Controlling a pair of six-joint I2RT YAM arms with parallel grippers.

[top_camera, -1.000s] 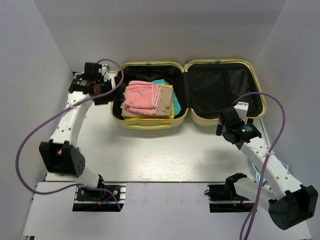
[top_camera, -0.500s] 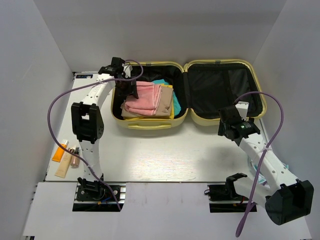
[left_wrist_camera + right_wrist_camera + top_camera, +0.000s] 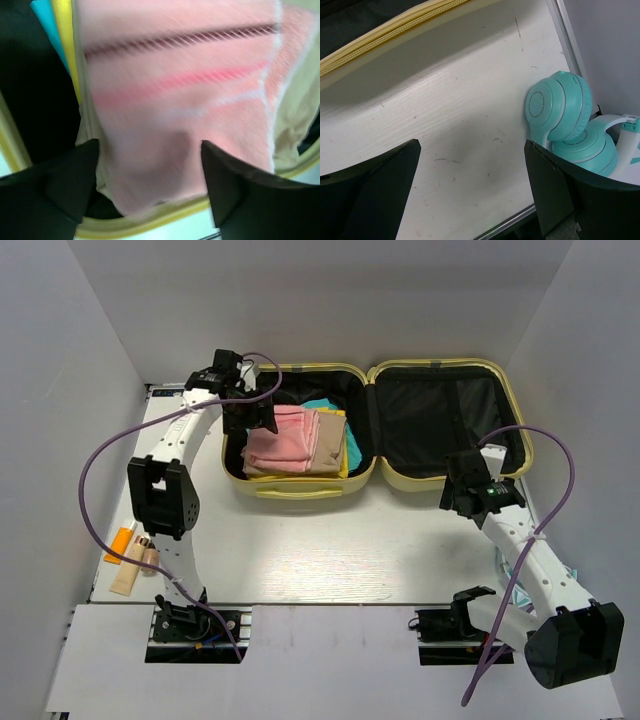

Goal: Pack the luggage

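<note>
Swinging in from the side, the left pincer (image 3: 257,416) is now hanging over the left half of the luggage (image 3: 300,487); a second ago it was waiting outside the wall. Its two black fingers (image 3: 65,185) are standing apart with nothing between them, pointing down at a pink towel (image 3: 175,100) with a dark stripe. That towel is lying on top of a folded pile, with a tan cloth (image 3: 330,440) beside it and a teal cloth (image 3: 322,403) and a yellow piece (image 3: 352,452) peeking out below. The left arm is bending high at the elbow and reaching toward the back.

The right pincer (image 3: 470,146) is gaping wide, holding nothing, over the white counter (image 3: 460,110) near the luggage's front right corner. Mint green headphones (image 3: 562,120) are lying close by.

The luggage is lying open and flat at the back of the counter, its right half showing black lining. Small tubes (image 3: 128,558) are lying by the left arm; their labels are too small for reading.
</note>
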